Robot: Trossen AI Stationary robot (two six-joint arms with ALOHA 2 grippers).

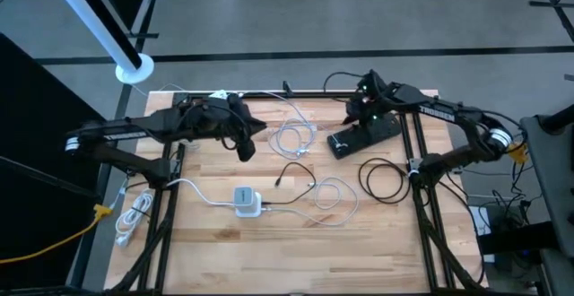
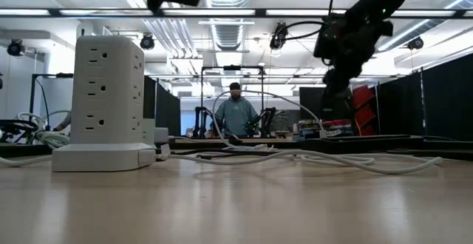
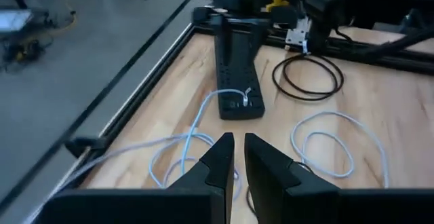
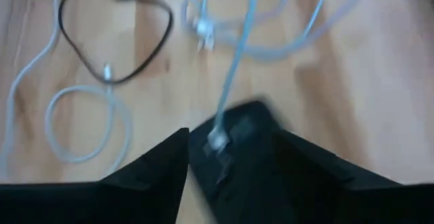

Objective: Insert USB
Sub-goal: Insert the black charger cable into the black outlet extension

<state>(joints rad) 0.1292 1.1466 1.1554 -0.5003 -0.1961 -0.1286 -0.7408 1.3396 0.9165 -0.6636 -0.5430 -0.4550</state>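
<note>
Right wrist view shows the right gripper (image 4: 227, 149) with fingers spread apart, holding nothing, just above the white USB plug (image 4: 217, 140) seated in the black power strip (image 4: 241, 149); probably it has let go because the plug is in. High view places that strip (image 1: 361, 137) at the bench's (image 1: 224, 260) far right. The left gripper (image 1: 244, 145), fingers nearly closed and empty, hovers far left.

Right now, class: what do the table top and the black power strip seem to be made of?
Table top: looks like wood, pale with a slight sheen; grain streaks and plank seams show. Black power strip: probably moulded plastic, matt; a uniform dark, smooth body with rows of small sockets.
</note>
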